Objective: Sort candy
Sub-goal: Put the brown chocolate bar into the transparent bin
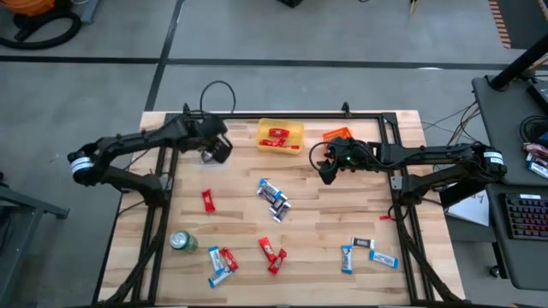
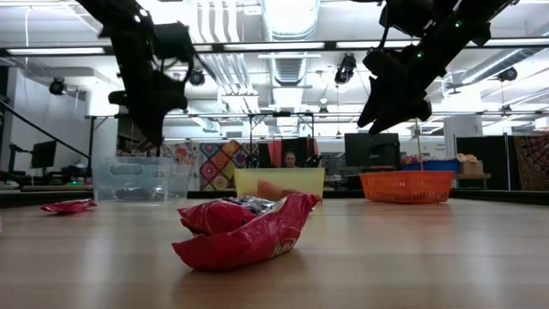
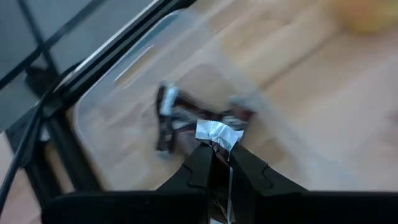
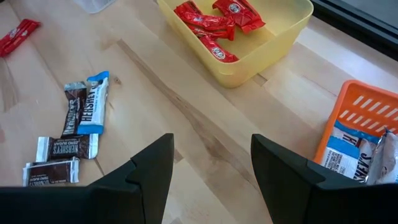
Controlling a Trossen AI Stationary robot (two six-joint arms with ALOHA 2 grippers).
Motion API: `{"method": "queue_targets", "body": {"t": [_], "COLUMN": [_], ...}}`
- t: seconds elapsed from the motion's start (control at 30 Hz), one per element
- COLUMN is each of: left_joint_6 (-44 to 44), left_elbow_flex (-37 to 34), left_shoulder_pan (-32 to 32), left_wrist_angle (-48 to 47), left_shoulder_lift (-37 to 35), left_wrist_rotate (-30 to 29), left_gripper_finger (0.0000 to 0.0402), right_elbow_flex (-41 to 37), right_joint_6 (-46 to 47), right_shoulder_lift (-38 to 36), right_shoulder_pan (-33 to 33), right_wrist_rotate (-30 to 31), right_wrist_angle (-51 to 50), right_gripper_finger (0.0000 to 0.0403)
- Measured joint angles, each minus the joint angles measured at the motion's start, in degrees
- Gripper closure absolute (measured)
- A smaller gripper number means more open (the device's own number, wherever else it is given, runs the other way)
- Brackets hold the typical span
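Left gripper (image 3: 214, 163) pinching a silver-wrapped candy (image 3: 219, 134) over a clear bin (image 3: 118, 93) upper left, right gripper (image 4: 211, 165) partly open, empty, centre right

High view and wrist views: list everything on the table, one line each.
Yellow plastic bin: one, far edge, middle; three red-wrapped bars visible inside.
Orange mesh basket: one, right of the yellow bin; blue-and-white bars inside.
Clear plastic bin: one, left of the yellow bin; dark bars inside.
Loose wrapped mini bars: many; red, blue-and-white, dark; scattered mid and near table.
Round green can: one, near left.
Left end effector: shut on a silver-wrapped bar, over the clear bin.
Right end effector: open, empty, by the orange basket.
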Motion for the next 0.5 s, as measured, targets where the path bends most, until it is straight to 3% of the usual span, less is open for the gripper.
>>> {"method": "queue_targets", "body": {"t": [0.17, 0.5], "left_joint_6": [0.17, 2.2], "left_elbow_flex": [0.0, 0.0], "left_shoulder_pan": [5.46, 6.21], "left_wrist_angle": [1.29, 1.89], "left_shoulder_lift": [5.17, 12.53], "left_wrist_rotate": [-0.4, -4.55], "left_gripper_finger": [0.038, 0.0317], "right_elbow_flex": [0.0, 0.0], "right_joint_6": [0.06, 0.09], "right_shoulder_lift": [0.0, 0.0], "right_shoulder_pan": [0.0, 0.0], "right_wrist_rotate": [0.0, -0.24], "right_wrist_angle": [0.0, -0.02], "right_gripper_finger": [0.0202, 0.0202]}}
